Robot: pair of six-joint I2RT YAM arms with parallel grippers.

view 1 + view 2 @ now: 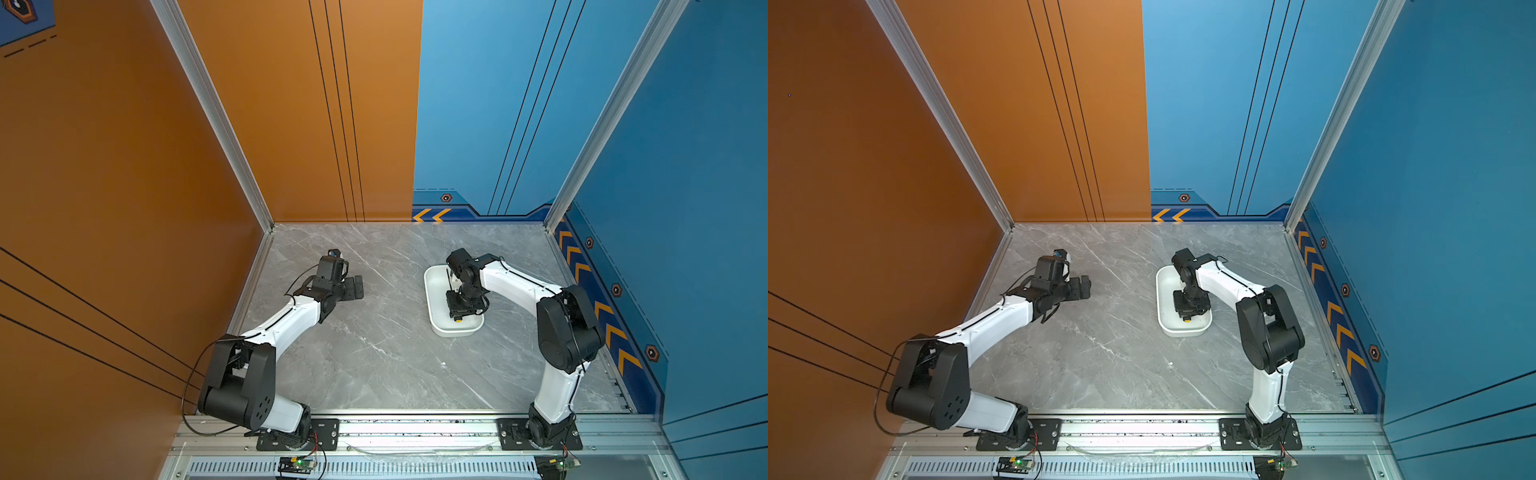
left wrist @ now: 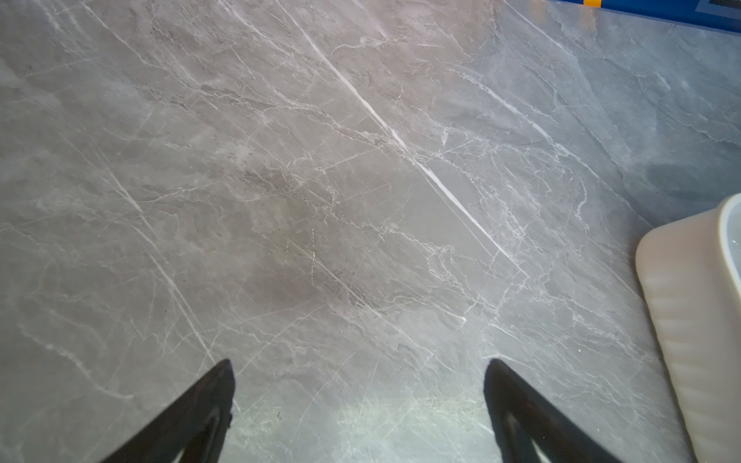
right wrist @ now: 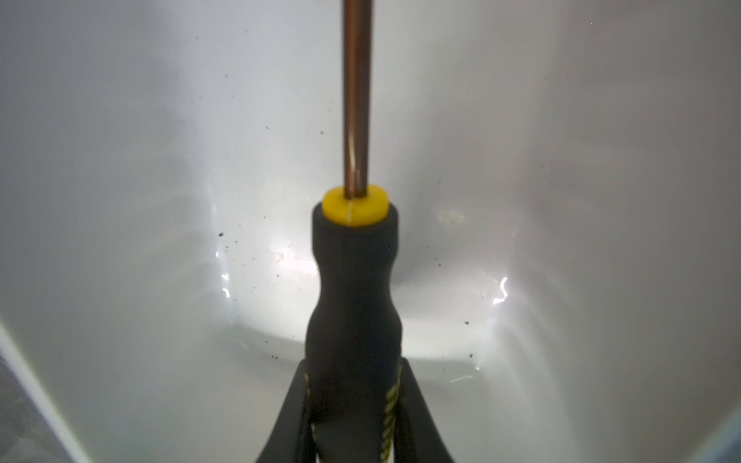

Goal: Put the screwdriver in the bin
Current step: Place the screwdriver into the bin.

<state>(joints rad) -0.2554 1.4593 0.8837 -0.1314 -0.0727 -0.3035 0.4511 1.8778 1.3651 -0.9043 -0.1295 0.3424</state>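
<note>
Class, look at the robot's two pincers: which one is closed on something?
The right pincer, over the shallow white plastic bin, grips the black-handled, yellow-collared screwdriver. The left pincer stands open over bare grey marble tabletop.

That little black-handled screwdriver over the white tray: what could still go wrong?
The right gripper is shut on the slim screwdriver's black ribbed handle, over the shallow white plastic bin. Released from too high, it might bounce or roll against the low wall. The long shaft could catch the rim if the arm swings.

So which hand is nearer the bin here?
Right. The right hand is inside the bin, shut on the screwdriver. The left hand hovers open over bare table, apart from the bin.
</note>
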